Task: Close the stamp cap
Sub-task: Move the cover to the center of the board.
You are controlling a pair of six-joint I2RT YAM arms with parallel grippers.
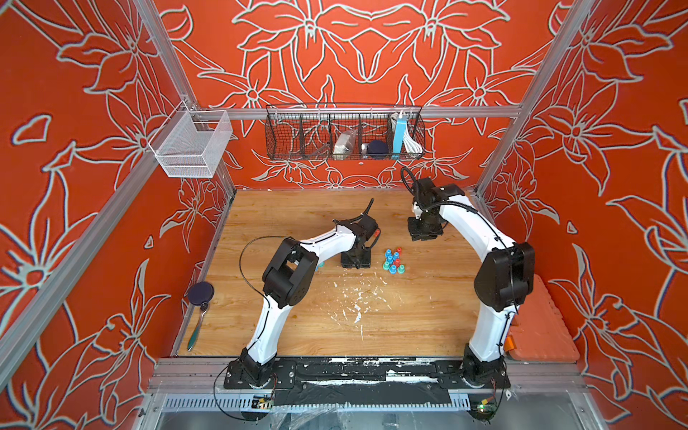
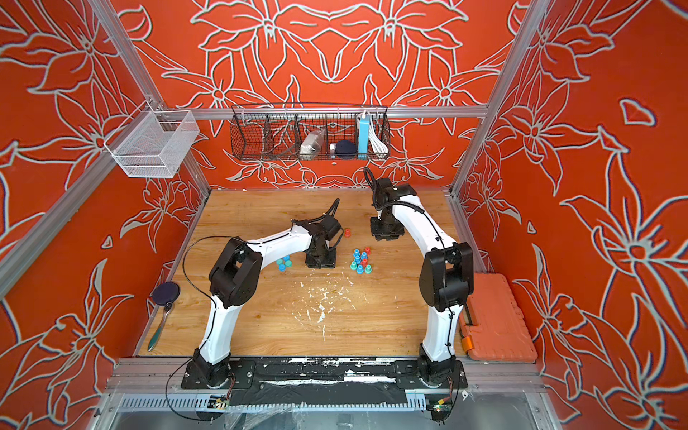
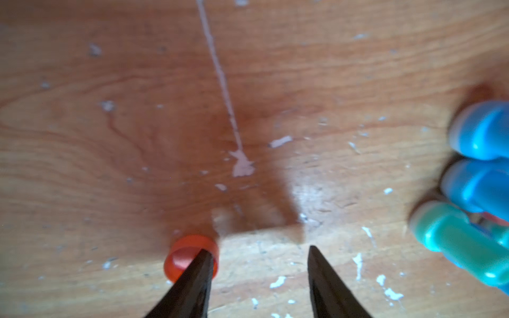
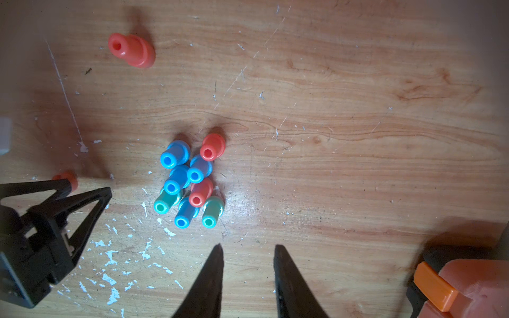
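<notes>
Bench [image 1: 283,216]: scuffed wood, white-flecked.
Left pincer [image 3: 258,250]: jaws apart, empty.
Red cap [image 3: 179,261]: on bench, at one fingertip, outside the gap.
Right pincer [image 4: 248,245]: jaws apart, empty.
Red stamp [image 2: 347,233]: alone, centre of a top view.

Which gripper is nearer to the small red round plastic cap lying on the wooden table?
Left. The left gripper has one fingertip right at the red cap; the right gripper hangs on the far side of the coloured stamp cluster, apart from it.
</notes>
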